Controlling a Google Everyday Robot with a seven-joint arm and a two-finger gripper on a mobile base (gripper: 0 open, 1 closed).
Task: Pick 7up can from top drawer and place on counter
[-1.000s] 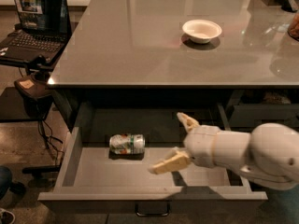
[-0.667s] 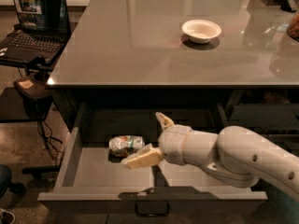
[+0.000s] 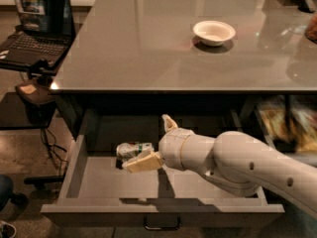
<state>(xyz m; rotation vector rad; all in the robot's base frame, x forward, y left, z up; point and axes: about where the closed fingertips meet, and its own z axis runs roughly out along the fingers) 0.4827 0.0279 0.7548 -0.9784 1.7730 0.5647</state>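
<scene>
The 7up can (image 3: 132, 148) lies on its side on the floor of the open top drawer (image 3: 99, 185), left of centre. My gripper (image 3: 153, 143) reaches into the drawer from the right on a white arm. It is open, with one finger (image 3: 168, 122) pointing up toward the back and the other finger (image 3: 142, 162) lying just in front of the can. The can's right end sits at the mouth of the gripper and is not clamped. The grey counter (image 3: 148, 48) spreads above the drawer.
A white bowl (image 3: 214, 32) stands on the counter at the back right. A laptop (image 3: 37, 19) sits on a side stand at the left. A narrower drawer with snacks (image 3: 290, 120) is open at the right. The drawer's dark handle (image 3: 162, 226) faces me.
My gripper has moved left across the drawer, from right of the can to right up against it. The can has not moved.
</scene>
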